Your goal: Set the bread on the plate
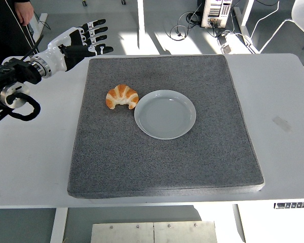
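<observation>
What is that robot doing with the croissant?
Nothing yet. The croissant lies on the grey mat, right beside the empty plate, and nobody is touching it. The robot's left hand hovers with its fingers spread over the far left corner of the mat, holding nothing. Its job is to put the bread on the plate, and that isn't done.

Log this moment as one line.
left hand: open, raised over table's far-left | golden croissant: on grey mat, touching white plate's left rim | right hand: unseen
</observation>
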You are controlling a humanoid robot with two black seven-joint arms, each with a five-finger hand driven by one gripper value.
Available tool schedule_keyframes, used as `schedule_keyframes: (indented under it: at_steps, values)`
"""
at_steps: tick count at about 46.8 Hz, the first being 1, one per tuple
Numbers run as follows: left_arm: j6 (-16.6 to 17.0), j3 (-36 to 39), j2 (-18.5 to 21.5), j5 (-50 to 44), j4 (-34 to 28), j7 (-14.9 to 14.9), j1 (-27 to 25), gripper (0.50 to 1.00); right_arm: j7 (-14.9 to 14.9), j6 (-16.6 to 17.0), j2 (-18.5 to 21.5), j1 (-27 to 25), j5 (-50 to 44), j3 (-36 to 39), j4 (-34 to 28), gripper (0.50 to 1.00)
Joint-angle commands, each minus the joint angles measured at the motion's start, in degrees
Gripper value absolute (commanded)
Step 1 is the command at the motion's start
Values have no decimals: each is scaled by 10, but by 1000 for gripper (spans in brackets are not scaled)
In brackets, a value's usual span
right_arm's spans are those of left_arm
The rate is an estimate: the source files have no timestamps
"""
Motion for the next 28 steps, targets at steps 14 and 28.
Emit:
schedule_keyframes:
  at_steps: [14,28]
  values:
    - [0,99,-4,61,1,120,-95,975,0,0,0,0,0,0,0,1000]
    - [17,99,-30,304,7,79,-87,964,0,0,0,0,0,0,0,1000]
